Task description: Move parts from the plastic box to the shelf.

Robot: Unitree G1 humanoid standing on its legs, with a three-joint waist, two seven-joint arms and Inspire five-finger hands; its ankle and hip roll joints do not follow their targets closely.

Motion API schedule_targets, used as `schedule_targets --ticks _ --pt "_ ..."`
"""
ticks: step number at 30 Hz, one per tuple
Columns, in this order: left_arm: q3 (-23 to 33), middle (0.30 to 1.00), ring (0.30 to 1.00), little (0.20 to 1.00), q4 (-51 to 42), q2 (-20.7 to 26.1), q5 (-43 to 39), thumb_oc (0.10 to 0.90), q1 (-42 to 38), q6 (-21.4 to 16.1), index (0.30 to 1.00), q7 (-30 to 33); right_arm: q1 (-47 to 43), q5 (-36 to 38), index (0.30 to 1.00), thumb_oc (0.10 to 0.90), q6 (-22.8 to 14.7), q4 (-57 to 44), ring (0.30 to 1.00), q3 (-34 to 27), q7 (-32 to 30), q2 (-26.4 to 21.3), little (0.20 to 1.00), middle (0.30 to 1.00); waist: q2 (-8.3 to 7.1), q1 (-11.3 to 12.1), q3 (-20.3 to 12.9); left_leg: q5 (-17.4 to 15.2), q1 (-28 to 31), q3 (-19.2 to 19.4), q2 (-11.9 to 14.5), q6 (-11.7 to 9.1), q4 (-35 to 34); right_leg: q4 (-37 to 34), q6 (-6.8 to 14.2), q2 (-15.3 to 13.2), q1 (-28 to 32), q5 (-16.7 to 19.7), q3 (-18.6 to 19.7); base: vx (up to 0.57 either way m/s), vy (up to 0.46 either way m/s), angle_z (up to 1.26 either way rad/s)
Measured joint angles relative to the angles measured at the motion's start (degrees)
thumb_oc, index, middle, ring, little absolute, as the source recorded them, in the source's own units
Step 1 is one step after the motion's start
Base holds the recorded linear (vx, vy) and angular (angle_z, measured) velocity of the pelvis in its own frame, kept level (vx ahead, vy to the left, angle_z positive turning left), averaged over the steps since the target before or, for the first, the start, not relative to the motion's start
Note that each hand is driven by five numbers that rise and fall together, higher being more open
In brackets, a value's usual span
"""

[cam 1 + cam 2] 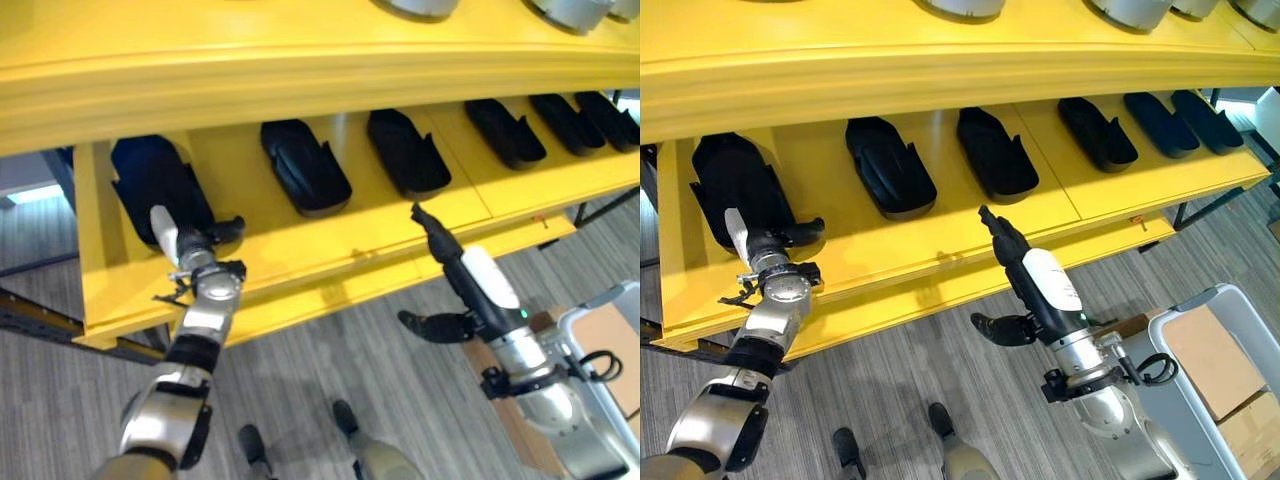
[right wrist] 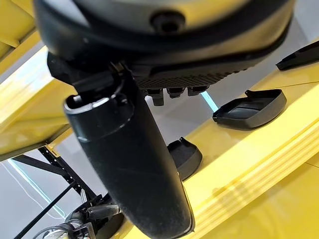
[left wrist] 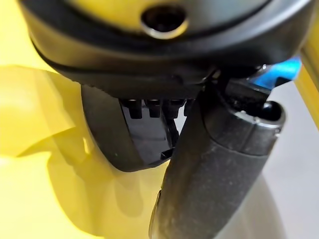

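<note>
Item: yellow shelf (image 1: pixel 940 70), lower level, holding a row of black moulded parts, each an elongated shell lying flat. Every part lay with its long axis running from the shelf's front edge toward the back, the rounded closed end nearest the front and the two pointed tabs on one flank; the row fanned slightly, parts further toward the robot's right leaning more rightward. Leftmost part (image 1: pixel 738 190): at the left end of the shelf, long axis front to back, rounded end toward the front edge. Left hand (image 1: pixel 778 240): at this part's front end, thumb out to the side and touching or just beside the part; the left wrist view showed the part's dark rim just past the hand, but the fingers were hidden behind the hand's bulk, so whether they clasped it could not be told. Second part (image 1: pixel 890 168) and third part (image 1: pixel 995 155): apart from both hands. Right hand (image 1: pixel 1008 245): fingers straight and together, tips at the shelf's front edge, holding nothing. Plastic box (image 1: pixel 1230 370): grey, on the floor at right, containing a cardboard piece (image 1: pixel 1202 355).
</note>
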Motion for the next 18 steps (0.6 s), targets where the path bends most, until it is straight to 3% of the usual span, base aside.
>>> schedule_targets --ticks 10,18 --pt "1.1 1.0 1.0 1.0 3.4 -0.6 -3.7 0.9 -2.4 -0.4 1.0 -2.0 1.6 0.0 1.0 0.9 0.0 0.0 1.0 0.3 0.0 -0.1 1.0 1.0 0.3 0.1 -1.0 0.0 -0.4 0.0 -0.1 0.0 0.0 0.0 0.1 -0.2 -0.4 -0.1 0.0 0.0 0.0 0.0" --pt "1.3 1.0 1.0 1.0 5.1 -0.6 -5.6 0.9 -2.5 -0.2 1.0 -4.1 1.7 0.0 1.0 0.9 0.3 0.0 1.0 0.3 0.0 -0.1 1.0 1.0 1.44 0.3 -1.7 -0.1 -0.4 -0.1 -0.3 0.1 0.0 0.0 0.2 -0.3 -0.4 -0.2 -0.1 0.0 0.0 0.0"
